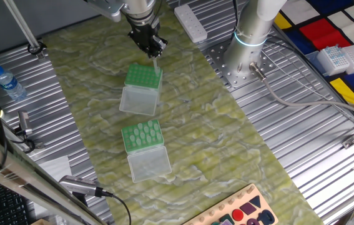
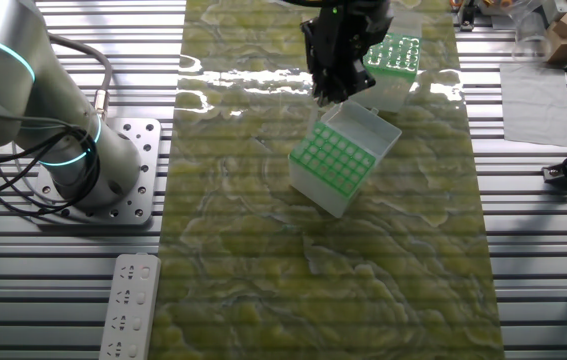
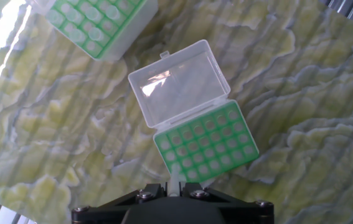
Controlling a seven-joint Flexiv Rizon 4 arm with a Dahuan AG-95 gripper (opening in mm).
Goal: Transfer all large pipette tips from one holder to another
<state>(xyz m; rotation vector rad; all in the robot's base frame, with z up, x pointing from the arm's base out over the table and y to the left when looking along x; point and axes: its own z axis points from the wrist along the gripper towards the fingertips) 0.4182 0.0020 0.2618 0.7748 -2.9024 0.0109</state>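
My gripper (image 1: pixel 153 51) is shut on one large pipette tip (image 1: pixel 156 65), a whitish cone pointing down. It hangs just above the corner of a green-topped holder (image 1: pixel 143 76) whose holes look empty and whose clear lid (image 3: pixel 179 84) lies open. In the hand view the tip (image 3: pixel 175 179) shows between the jaws, over that holder's near edge (image 3: pixel 205 145). A second green holder (image 1: pixel 142 136) stands closer to the table's front with several whitish tips in its holes; it also shows in the hand view (image 3: pixel 92 22) and the other fixed view (image 2: pixel 395 55).
The holders stand on a green marbled mat (image 1: pixel 214 125). The arm's base (image 1: pixel 251 31) is at the back right and a power strip (image 1: pixel 191 23) lies beside it. A water bottle (image 1: pixel 8 83) lies left. More tip boxes (image 1: pixel 342 57) sit far right.
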